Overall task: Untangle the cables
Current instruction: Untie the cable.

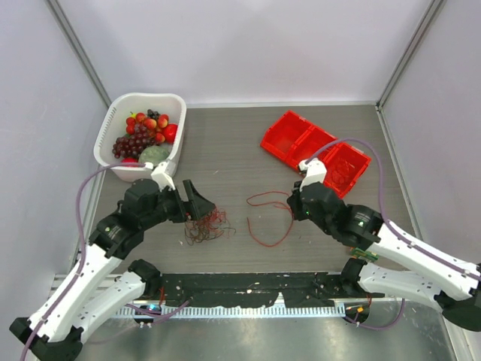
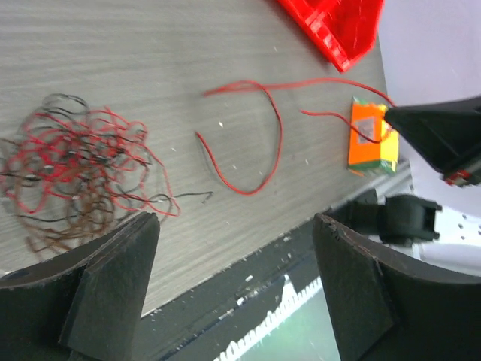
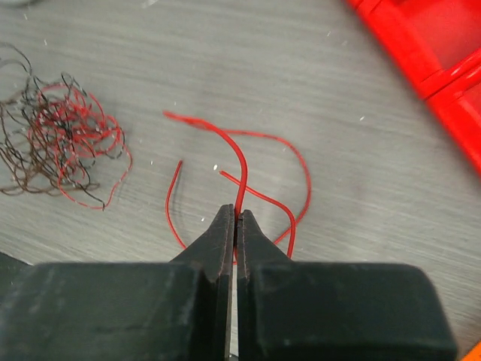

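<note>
The cables are a small tangle of thin red and dark wires on the grey table, seen too as the tangle and the tangle. One red wire lies apart to its right in loose curves. My right gripper is shut on this red wire, its tips pinching the strand well above the table. My left gripper stands open, with nothing between its fingers. It hovers well above the tangle. In the top view the left gripper and right gripper face each other.
A white basket of fruit stands at the back left. A red compartment tray lies at the back right, close behind the right arm. A dark strip runs along the table's near edge. Grey walls close in both sides.
</note>
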Motion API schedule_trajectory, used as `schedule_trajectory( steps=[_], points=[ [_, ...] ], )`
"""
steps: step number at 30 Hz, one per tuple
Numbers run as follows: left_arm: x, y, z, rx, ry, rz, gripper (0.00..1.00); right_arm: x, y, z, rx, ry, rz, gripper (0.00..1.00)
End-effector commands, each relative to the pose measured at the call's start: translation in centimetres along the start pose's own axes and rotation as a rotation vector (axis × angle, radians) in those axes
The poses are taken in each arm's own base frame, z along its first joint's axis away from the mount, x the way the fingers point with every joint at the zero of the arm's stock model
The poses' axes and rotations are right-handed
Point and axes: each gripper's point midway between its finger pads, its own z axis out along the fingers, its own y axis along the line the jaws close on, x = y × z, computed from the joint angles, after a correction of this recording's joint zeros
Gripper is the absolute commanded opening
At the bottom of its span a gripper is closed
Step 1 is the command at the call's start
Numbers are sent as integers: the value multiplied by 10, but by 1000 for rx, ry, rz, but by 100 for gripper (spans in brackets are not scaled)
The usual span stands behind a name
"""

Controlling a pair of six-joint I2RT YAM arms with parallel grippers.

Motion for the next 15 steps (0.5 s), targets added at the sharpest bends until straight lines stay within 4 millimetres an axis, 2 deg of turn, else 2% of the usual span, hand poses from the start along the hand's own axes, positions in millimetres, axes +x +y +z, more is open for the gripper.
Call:
schedule_trajectory(
  steps=[1, 5, 9, 15],
  points=[
    [16, -35, 18, 195, 104, -58, 84, 16, 33, 25, -98, 48, 75, 1],
    [27, -37, 22, 224, 111, -116, 83, 62, 50, 50, -152, 185, 81, 1],
    [35, -32, 26, 239, 104, -142, 84, 100, 44, 65, -135, 255, 64, 1],
    [37, -38, 38, 255, 137, -133, 84, 112, 26, 70, -45, 273, 50, 1]
  ],
)
